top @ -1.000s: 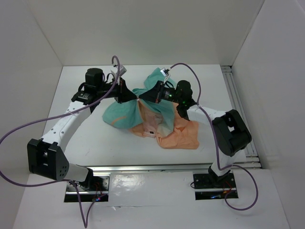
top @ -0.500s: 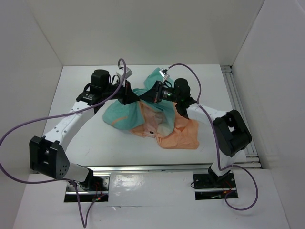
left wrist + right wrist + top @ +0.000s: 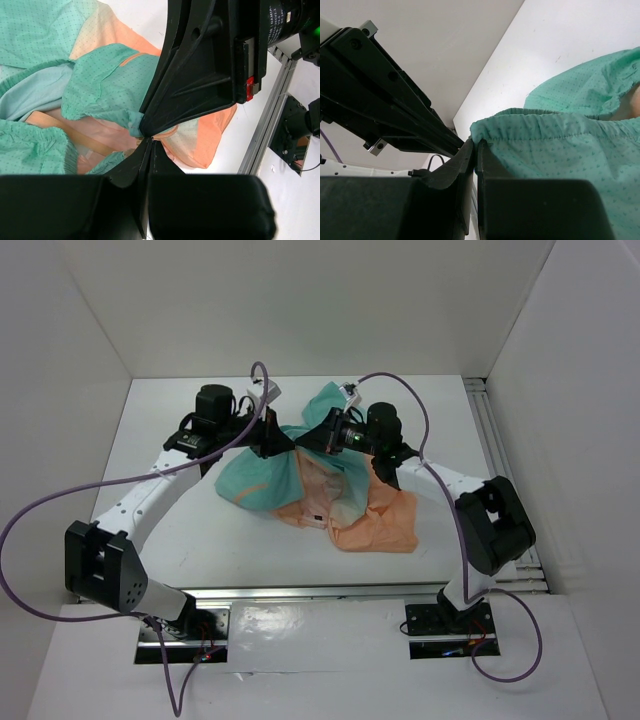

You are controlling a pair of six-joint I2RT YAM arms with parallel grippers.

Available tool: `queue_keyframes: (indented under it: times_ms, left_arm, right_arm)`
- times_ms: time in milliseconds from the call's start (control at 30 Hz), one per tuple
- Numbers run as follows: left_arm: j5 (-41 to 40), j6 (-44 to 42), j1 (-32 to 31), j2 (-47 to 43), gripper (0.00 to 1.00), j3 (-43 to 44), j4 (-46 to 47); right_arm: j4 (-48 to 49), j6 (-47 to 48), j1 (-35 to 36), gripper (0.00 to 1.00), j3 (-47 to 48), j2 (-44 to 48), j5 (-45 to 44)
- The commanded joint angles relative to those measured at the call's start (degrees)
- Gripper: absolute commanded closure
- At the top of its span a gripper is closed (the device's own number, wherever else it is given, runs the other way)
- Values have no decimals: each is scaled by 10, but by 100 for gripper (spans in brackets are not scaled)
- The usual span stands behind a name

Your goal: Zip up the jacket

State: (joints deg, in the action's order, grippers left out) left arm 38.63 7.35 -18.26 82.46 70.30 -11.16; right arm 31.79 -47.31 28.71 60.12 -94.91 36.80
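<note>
The jacket [image 3: 345, 505] lies crumpled mid-table, teal at the left and back, peach at the front right. My left gripper [image 3: 287, 440] and right gripper [image 3: 304, 439] meet tip to tip above its teal part, and the fabric is lifted there. In the left wrist view my left gripper [image 3: 147, 139] is shut, with the tips on a fold of the jacket [image 3: 100, 85] beside an orange seam. The right gripper's black body [image 3: 200, 65] fills the top of that view. In the right wrist view my right gripper [image 3: 476, 143] is shut on the jacket's gathered teal hem [image 3: 545, 130].
A metal rail [image 3: 502, 470] runs along the table's right edge and also shows in the left wrist view [image 3: 270, 110]. White walls close in the table at the left, back and right. Purple cables [image 3: 60, 505] loop from both arms.
The left arm's wrist has shifted a little to the right and the right arm's elbow has swung slightly right. Both grippers stay shut on the lifted fabric.
</note>
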Motion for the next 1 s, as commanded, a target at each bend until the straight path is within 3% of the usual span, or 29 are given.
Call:
queue_keyframes:
  times_ms: [0,400,967]
  left_arm:
    - [20,-20,-10,9,100,16,-30]
    - [87,-25,-10,9,100,16,-35]
    - [50,17,-21,14,100,9,7]
  right_arm:
    - [40,-5,-9,100,20,48,-36]
    - [1,13,-28,100,39,44,-53]
    - [-4,-17,-11,100,119,18,-95]
